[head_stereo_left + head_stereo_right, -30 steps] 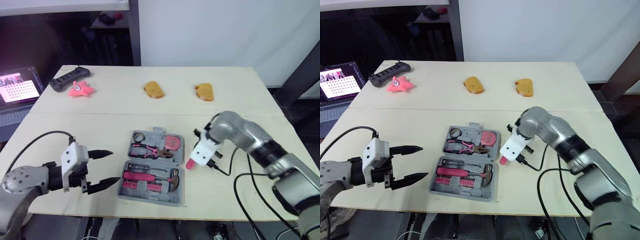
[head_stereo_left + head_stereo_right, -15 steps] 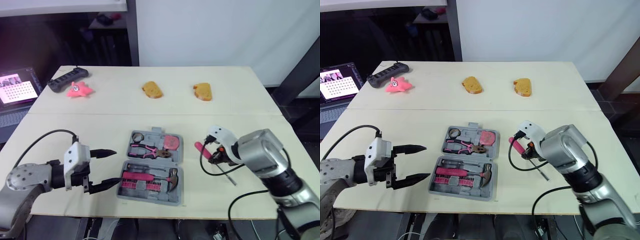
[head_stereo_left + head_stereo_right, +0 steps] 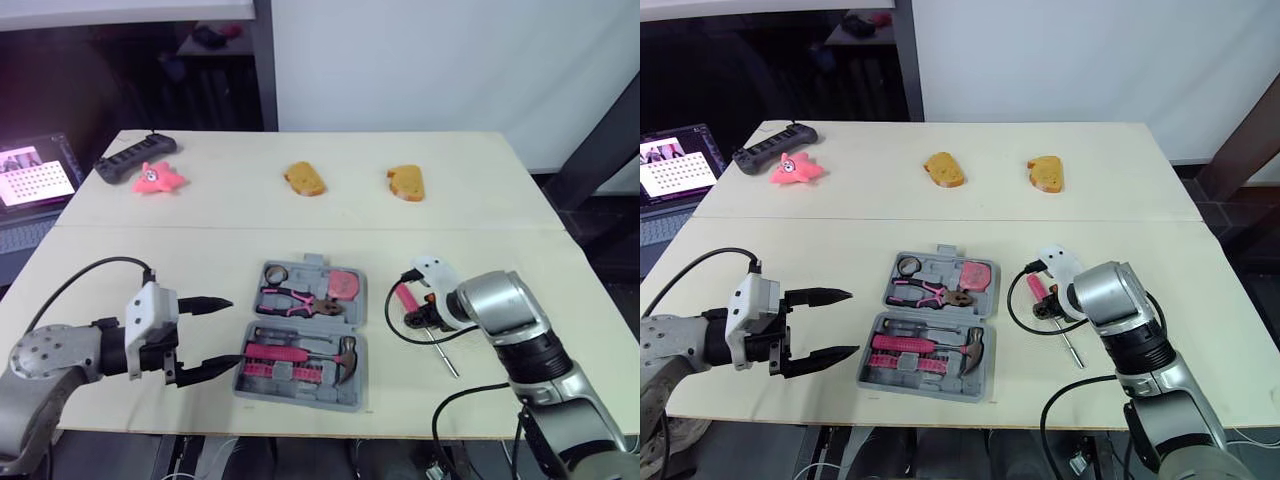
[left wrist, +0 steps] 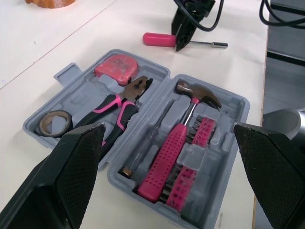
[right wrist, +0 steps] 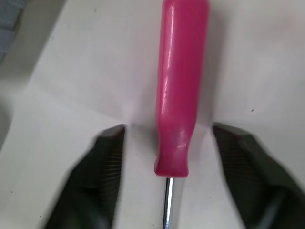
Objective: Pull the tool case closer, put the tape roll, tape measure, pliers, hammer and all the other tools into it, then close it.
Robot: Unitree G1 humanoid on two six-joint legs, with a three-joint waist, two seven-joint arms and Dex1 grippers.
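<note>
Tool case (image 3: 290,396) lies open at the near middle of the counter (image 3: 200,215), both halves flat. Loaded in their recesses: tape roll (image 4: 53,122), tape measure (image 4: 116,69), pliers (image 4: 119,107), hammer (image 4: 188,124), a thin driver (image 4: 145,150) and a row of bits (image 4: 193,157). One tool is outstanding: a pink-handled screwdriver (image 5: 180,90) lying flat on the counter near the right side of the case, shaft pointing toward the robot. Step in hand, by my assessment: release of this last tool on the counter; the pull and most of the loading look complete, and closing is not yet begun. Right gripper (image 5: 167,129) is low over the screwdriver and straddles the lower end of the handle. Its fingers (image 5: 102,162) are spread well wider than the handle, with bare counter visible on each side, so it has hold of nothing. Whether the tips rest on the counter cannot be settled from these views. Next move calls for closing squarely on the round handle, which may roll if pinched off-centre, then lifting and carrying it left to a free slot. Left gripper (image 3: 225,333) hovers just beside the left edge of the case, spread wide and empty, well placed to steady or shut the case. Two bread-like pieces (image 3: 305,179) lie well apart at the far side, not involved.
</note>
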